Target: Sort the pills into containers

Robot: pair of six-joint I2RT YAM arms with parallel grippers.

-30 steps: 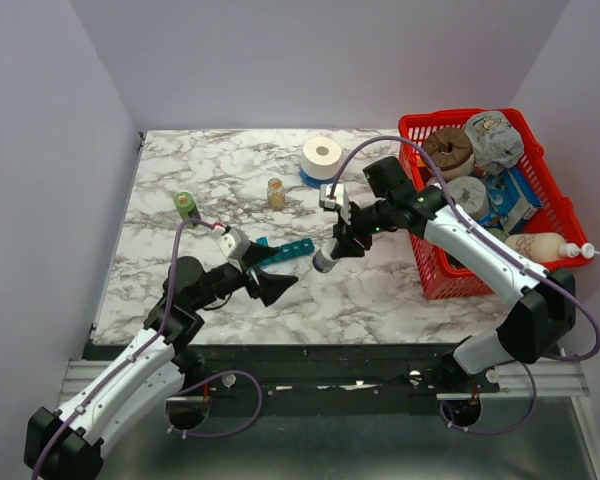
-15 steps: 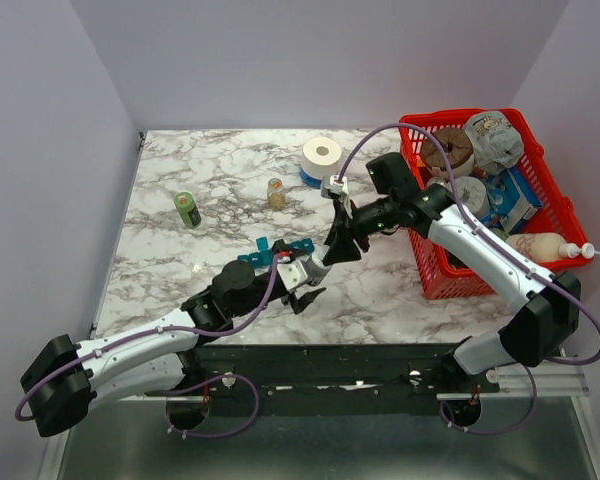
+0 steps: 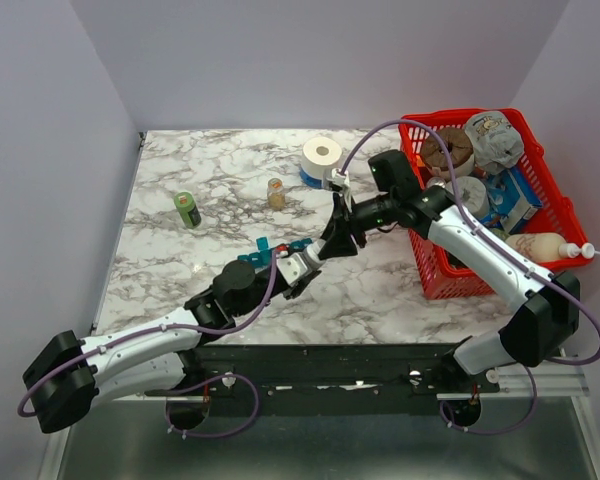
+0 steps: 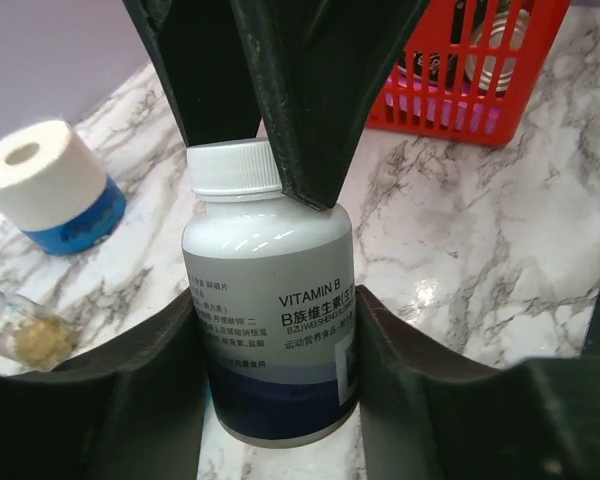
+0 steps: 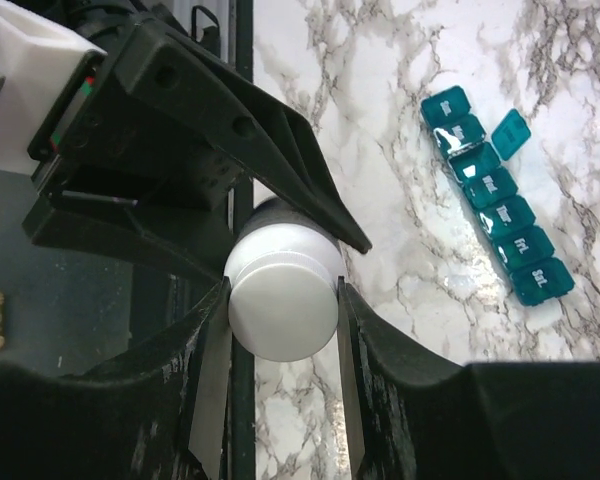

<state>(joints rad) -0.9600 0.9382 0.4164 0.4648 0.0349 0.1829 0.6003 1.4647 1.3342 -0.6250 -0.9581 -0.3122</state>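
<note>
Two pincers share one bottle (image 4: 270, 250): the right gripper (image 5: 283, 300) clamps the white cap (image 4: 232, 165) from above, and the left gripper (image 4: 272, 345) flanks the body, touching both sides. We judge that twisting the cap against a loose lower grip spins or tips the bottle, scattering pills, which we cannot see. Our teal organizer (image 5: 495, 195) lies apart on the marble table (image 5: 400, 90), one lid raised.

Marble-patterned table (image 3: 210, 160), plain, perhaps lilac walls (image 3: 330, 60)
</note>
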